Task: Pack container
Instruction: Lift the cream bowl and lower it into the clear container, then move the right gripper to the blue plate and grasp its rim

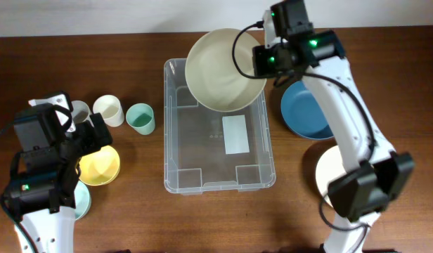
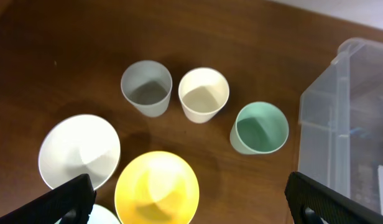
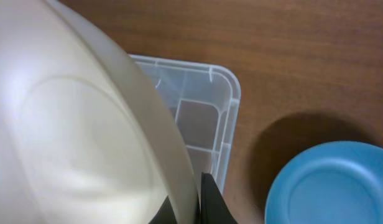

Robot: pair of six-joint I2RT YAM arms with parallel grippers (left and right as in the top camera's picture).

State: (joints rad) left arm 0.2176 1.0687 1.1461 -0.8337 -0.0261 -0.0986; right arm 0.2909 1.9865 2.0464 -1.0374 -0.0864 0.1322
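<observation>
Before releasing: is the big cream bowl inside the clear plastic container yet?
No: the big cream bowl overhangs the clear plastic container, pinched by the right gripper.

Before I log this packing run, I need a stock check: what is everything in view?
container: 1, clear, table centre
big bowl: 1, cream, held over the container's far end
cups: 3, grey cup, cream cup, green cup, left of the container
small bowls: 2, white bowl, yellow bowl, near the cups
teal dish: 1, pale, partly under the left arm
blue dish: 1, right of the container
white dish: 1, partly under the right arm
table: 1, brown
left gripper: open, empty
right gripper: shut on the big bowl's rim
</observation>
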